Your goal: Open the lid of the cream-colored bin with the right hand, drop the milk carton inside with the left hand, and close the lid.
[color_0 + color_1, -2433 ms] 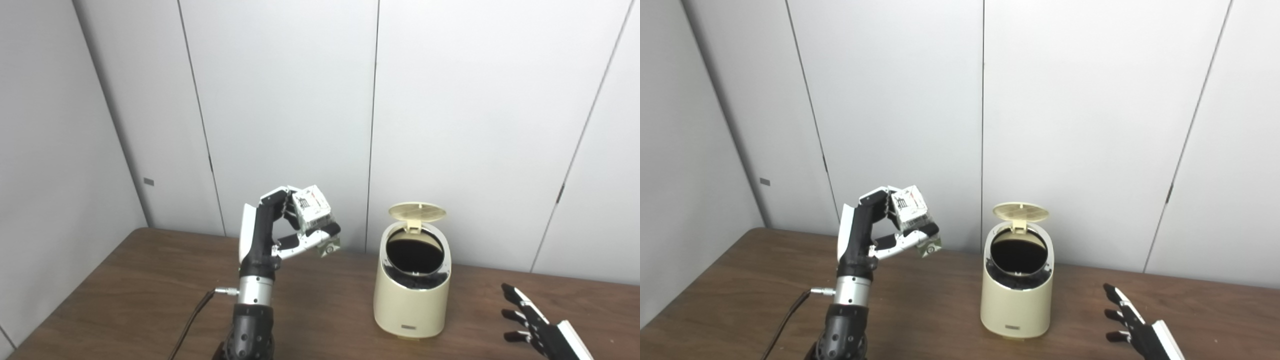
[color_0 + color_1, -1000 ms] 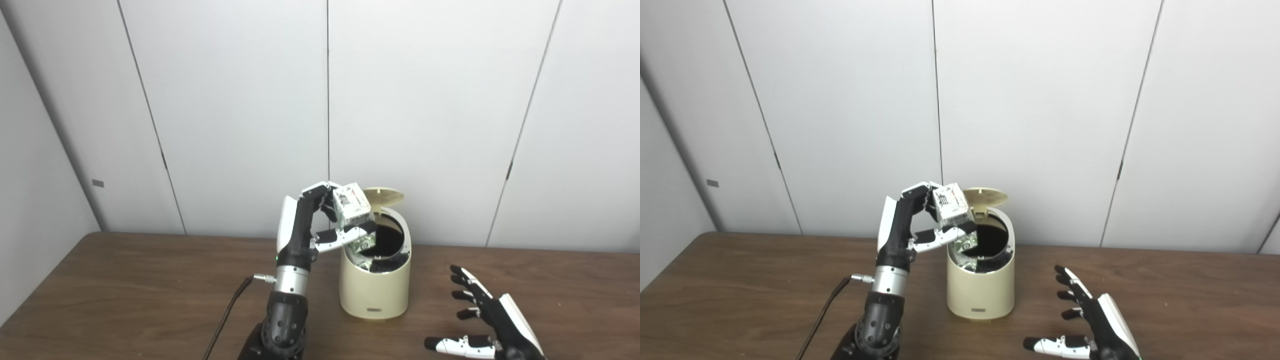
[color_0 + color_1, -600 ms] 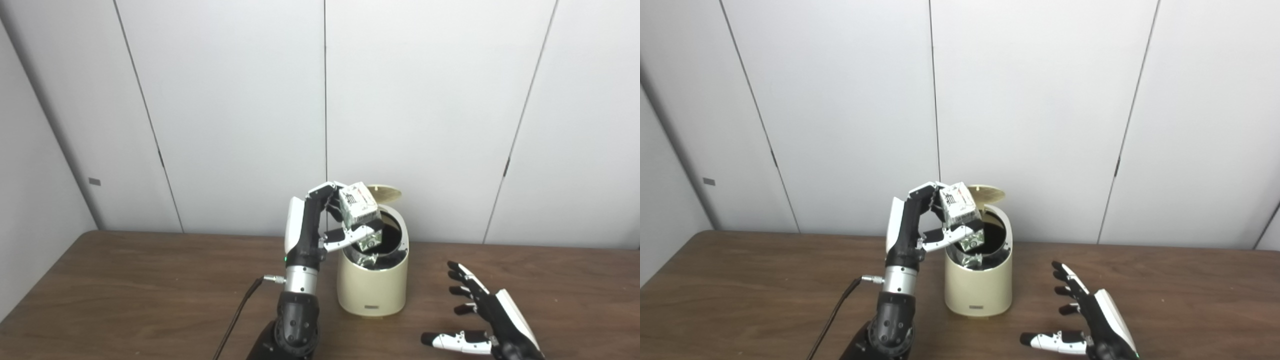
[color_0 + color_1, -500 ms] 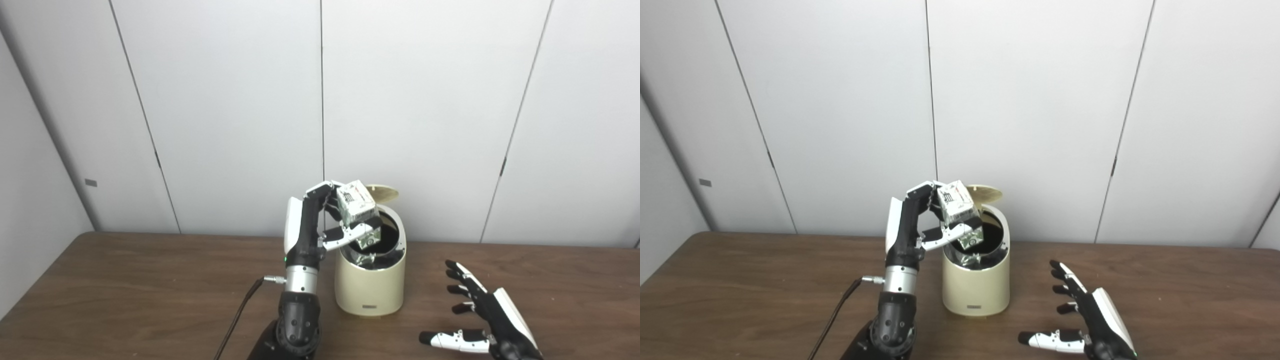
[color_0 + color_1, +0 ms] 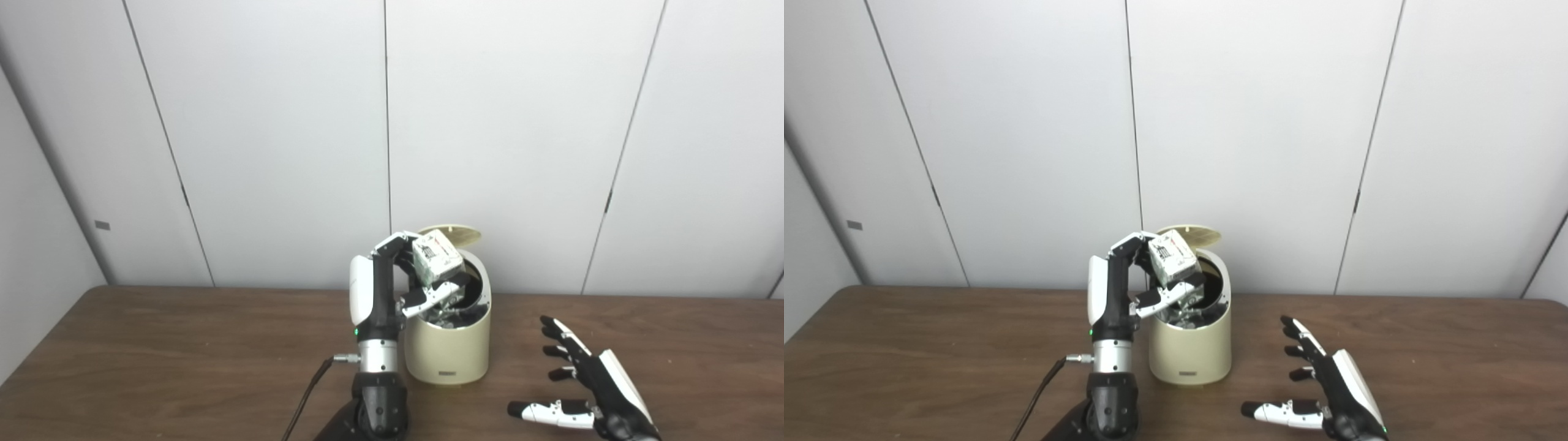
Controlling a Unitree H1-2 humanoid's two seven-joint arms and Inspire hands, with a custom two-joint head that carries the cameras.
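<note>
The cream-colored bin [image 5: 450,349] stands on the brown table, its round lid [image 5: 452,235] tipped up at the back and its dark mouth showing. My left hand [image 5: 404,282] is shut on the white milk carton [image 5: 436,259], which hangs tilted right over the bin's mouth, its lower end at the rim. My right hand [image 5: 588,392] rests low over the table to the right of the bin, open, fingers spread, holding nothing.
The brown table [image 5: 153,361] runs to grey wall panels [image 5: 275,135] close behind the bin. A black cable [image 5: 306,398] trails down from my left wrist toward the front edge.
My left hand has carried the carton rightward from left of the bin to over its mouth and a little lower. The camera has shifted right. The right hand stays open.
</note>
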